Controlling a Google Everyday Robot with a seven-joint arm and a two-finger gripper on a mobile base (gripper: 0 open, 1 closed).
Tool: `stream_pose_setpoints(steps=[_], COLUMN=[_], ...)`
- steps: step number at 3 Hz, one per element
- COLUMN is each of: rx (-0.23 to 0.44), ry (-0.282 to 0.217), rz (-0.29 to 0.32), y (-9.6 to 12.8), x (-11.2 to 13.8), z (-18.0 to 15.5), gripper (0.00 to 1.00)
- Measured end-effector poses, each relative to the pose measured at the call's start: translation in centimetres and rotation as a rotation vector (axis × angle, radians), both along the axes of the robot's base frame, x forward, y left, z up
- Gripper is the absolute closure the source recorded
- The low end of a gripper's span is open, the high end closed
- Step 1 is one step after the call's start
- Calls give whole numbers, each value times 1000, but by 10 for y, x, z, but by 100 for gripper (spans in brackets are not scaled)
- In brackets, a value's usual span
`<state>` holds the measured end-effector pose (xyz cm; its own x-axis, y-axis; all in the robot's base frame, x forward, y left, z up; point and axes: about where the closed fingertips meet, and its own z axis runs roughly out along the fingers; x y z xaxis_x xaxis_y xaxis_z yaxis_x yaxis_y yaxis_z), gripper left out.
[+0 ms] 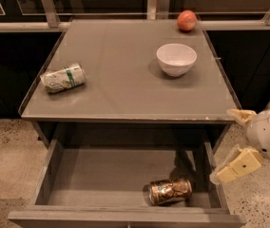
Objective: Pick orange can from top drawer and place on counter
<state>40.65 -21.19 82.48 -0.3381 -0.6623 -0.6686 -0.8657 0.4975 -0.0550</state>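
The gripper (pixel 222 145) hangs just outside the top drawer's (pixel 101 175) right wall, its two pale fingers (pixel 236 165) spread wide with nothing between them.

Inside the drawer, near the front wall and right of the middle, the orange can (pixel 169 191) lies on its side: shiny orange-gold metal with dark lettering, and a silver end turned left. It rests well apart from the fingers.

The drawer is pulled out, grey and shallow. Above it the counter (pixel 120 94) is matte grey. It carries a pale green-and-white can (pixel 62 78) on its side, a white bowl (pixel 176 59) and a red fruit (pixel 186 20) at the back edge. Speckled floor (pixel 2 151) lies either side of the drawer.

The white wrist (pixel 268 132) enters from the right of the drawer, with one finger above the other.
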Motion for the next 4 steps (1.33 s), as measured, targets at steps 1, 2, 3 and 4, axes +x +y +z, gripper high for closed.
stream_pose_setpoints(steps=[1, 2, 3, 4], rx=[38, 92, 112, 122], ry=[47, 84, 83, 34], rz=[-8, -20, -32, -29], y=[7, 11, 17, 24], x=[-23, -40, -43, -22], z=[-21, -46, -83, -120], gripper=[0, 0, 0, 0])
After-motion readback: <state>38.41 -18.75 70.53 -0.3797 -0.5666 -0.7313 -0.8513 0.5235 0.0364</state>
